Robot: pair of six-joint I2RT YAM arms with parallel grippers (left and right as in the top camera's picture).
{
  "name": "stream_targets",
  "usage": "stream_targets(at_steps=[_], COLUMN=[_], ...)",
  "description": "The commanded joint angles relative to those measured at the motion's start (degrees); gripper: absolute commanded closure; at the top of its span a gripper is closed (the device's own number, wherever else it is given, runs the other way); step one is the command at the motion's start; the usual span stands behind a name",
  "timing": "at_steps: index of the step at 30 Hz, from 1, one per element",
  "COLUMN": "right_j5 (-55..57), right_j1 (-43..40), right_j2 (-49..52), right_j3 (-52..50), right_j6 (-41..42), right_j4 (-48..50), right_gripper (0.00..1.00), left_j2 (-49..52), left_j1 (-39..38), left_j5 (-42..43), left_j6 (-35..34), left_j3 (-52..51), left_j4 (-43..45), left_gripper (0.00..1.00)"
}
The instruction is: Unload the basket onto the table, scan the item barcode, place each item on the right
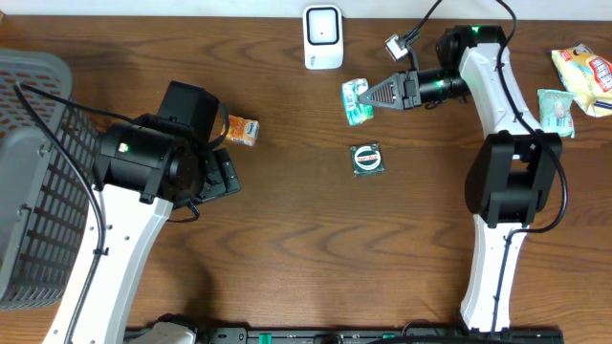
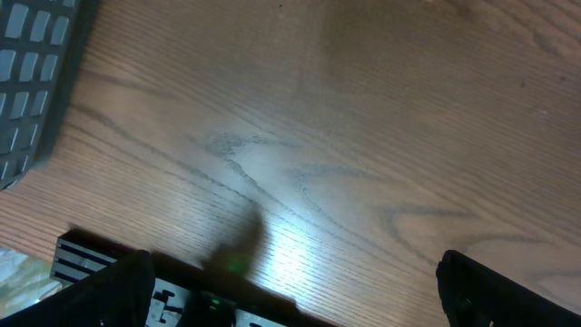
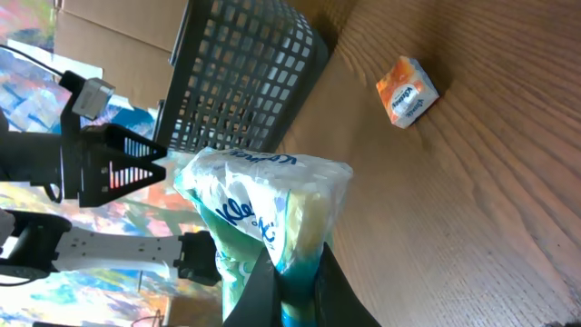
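Jaws on the right gripper (image 1: 371,96) are pinched tight on one end of the green-and-white packet (image 1: 356,101), and that's the item I'm trying to scan. It's lifted off the table (image 1: 287,239), sitting just below and right of the white scanner (image 1: 323,37) at the far edge.

My guess on the grip: holding it by the crimped end leaves nearly the whole printed face clear of the fingers (image 3: 272,295), so nothing blocks a barcode. In the right wrist view the packet sticks straight out past the fingertips with the blue lettering in plain sight. I can't spot the barcode itself from any view, so no idea which face it's on. It may need a wrist roll before the scanner can read it.

Pose-wise, the right arm comes up from the near edge, then the forearm folds left with the wrist about level and the fingers pointing left. The packet is near the scanner but not lined up in front of it.

Over on the other side, the left gripper (image 2: 290,291) is spread wide over bare wood, holding nothing. That arm sits between the grey basket (image 1: 29,172) and the small orange box (image 1: 242,131), well clear of the scanning.
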Motion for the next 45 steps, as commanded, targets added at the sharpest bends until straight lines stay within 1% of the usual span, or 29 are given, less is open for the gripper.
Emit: stream_targets(at_steps=[1,45], right_j5=[-2.0,2.0], right_j1=[0.9,4.3], right_j2=[-1.6,-1.6], right_j3=[-0.2,-0.2], right_j6=[-1.2,-1.2], right_j4=[0.4,3.1], right_gripper=[0.99,0.99], left_j2=[-0.3,-0.3], left_j1=[0.2,0.2], left_j5=[-0.2,-0.2], left_j6=[-0.5,-0.5], left_j3=[0.3,0.3], left_j4=[-0.2,-0.2], left_gripper=[0.03,0.02])
